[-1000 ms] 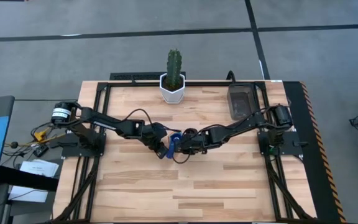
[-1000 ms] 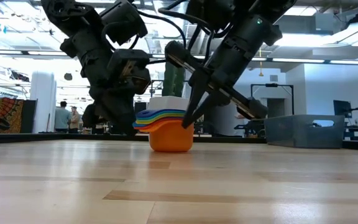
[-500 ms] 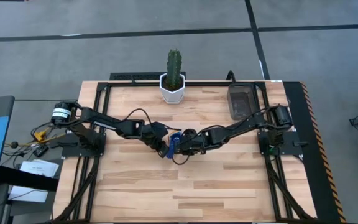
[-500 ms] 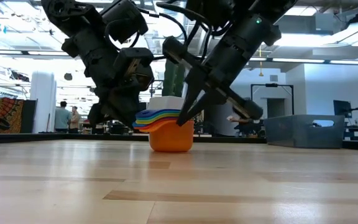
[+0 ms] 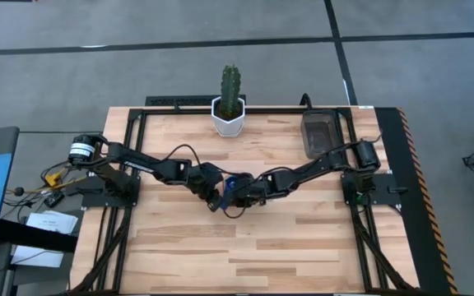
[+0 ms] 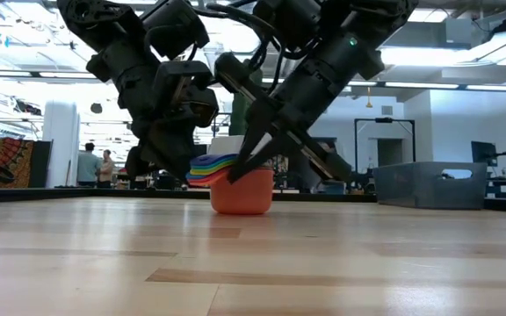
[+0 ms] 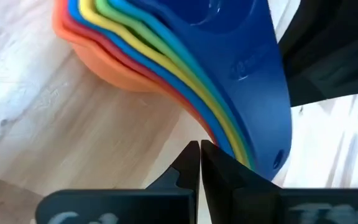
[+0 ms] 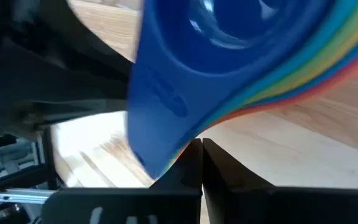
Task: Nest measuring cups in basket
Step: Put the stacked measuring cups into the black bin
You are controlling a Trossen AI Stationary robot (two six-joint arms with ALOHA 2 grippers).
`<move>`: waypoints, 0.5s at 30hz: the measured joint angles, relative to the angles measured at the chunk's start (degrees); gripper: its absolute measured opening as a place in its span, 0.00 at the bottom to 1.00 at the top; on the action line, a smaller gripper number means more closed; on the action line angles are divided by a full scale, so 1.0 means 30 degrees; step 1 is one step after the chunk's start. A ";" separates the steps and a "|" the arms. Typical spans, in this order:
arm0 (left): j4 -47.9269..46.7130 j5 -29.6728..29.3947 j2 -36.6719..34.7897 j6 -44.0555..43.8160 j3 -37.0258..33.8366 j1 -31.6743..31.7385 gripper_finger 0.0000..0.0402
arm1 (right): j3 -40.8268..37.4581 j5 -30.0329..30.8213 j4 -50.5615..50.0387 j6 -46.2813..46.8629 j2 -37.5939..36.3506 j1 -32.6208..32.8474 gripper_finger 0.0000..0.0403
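The measuring cups [image 6: 241, 188] stand nested in one stack at the table's middle [image 5: 231, 186], the orange one at the bottom on the wood. Their handles [image 6: 202, 166] fan out toward the left arm. My left gripper [image 5: 214, 197] is shut at the handles' free ends [image 7: 253, 155]. My right gripper [image 5: 241, 194] is shut and slants down across the stack's front, its tips under the handles [image 8: 166, 106]. The basket [image 5: 319, 131] stands at the far right, apart from the stack. My left gripper has its shut fingertips [image 7: 191, 155] against the lowest handles' underside [image 7: 215, 138], near their free ends, slanting down from the table's left. The stack stands upright on the table. My right gripper sets its shut fingertips [image 8: 194, 152] under the fanned handles [image 8: 199, 132], slanting down from the right.
A white hexagonal pot with a cactus [image 5: 230, 113] stands at the far edge behind the stack. Bare wood [image 5: 253, 255] lies toward the near edge. People and room fittings show beyond the table in the low view.
My right gripper has tipped and swung its shut fingertips toward the table's left, from beside the orange cup's rim to under the handles. The stack stays on the table where it was.
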 joint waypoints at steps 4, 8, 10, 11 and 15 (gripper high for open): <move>0.0096 0.0132 0.0000 0.0066 0.0000 0.0015 0.00 | 0.0029 0.0005 -0.0025 -0.0128 0.0000 -0.0002 0.04; 0.0181 0.0156 0.0000 0.0061 0.0000 0.0015 0.00 | 0.0029 0.0005 -0.0156 -0.0122 -0.0005 -0.0002 0.04; 0.0224 0.0156 0.0000 0.0051 0.0000 0.0015 0.00 | 0.0029 0.0005 -0.0615 0.0095 -0.0007 -0.0002 0.05; 0.0230 0.0156 0.0000 0.0051 0.0000 0.0015 0.00 | 0.0029 0.0008 -0.0971 0.0163 -0.0010 -0.0002 0.06; 0.0230 0.0262 0.0000 -0.0167 0.0000 -0.0034 0.00 | 0.0029 0.0127 -0.2434 0.0465 -0.0514 0.0154 0.08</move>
